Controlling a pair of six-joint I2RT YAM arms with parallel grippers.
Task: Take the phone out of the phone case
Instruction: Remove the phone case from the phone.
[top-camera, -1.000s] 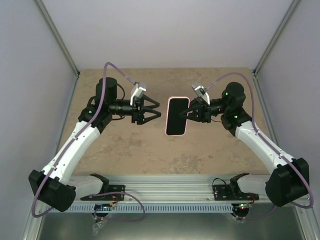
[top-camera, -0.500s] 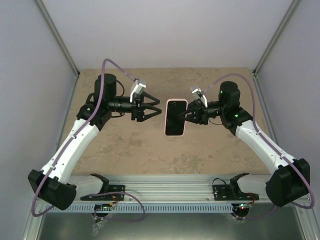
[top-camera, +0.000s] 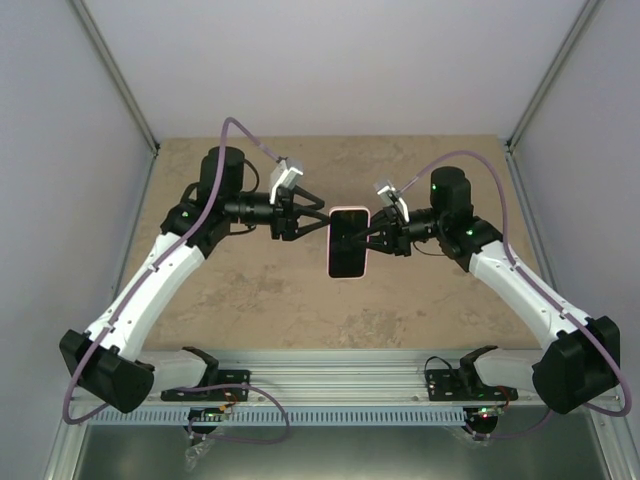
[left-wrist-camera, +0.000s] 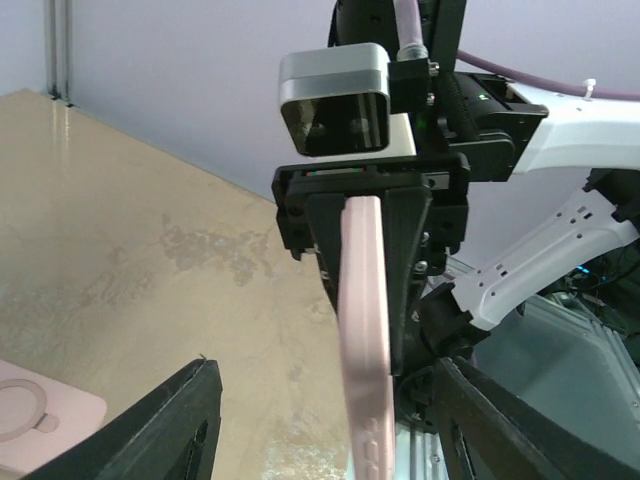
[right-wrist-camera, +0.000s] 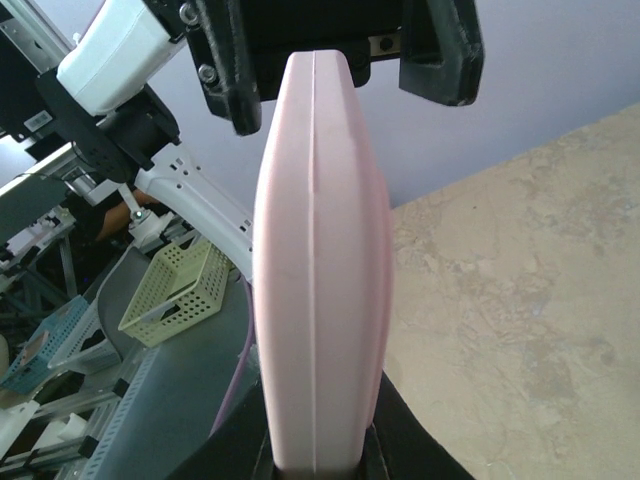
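The phone (top-camera: 348, 245) sits in its pink phone case (left-wrist-camera: 362, 330). It is up in the air over the middle of the worktop (top-camera: 250, 300), a bit nearer the far edge. Its dark screen faces the near side. The right tool (top-camera: 372, 240) is clenched on the right side of the phone case and holds it up. The left tool (top-camera: 318, 222) is at the left side of the case. It is spread wide, with one black finger (right-wrist-camera: 232, 70) on each side of the case's thin edge, and it is not squeezing. A flat pink thing (left-wrist-camera: 35, 420) with a ring on it lies on the worktop.
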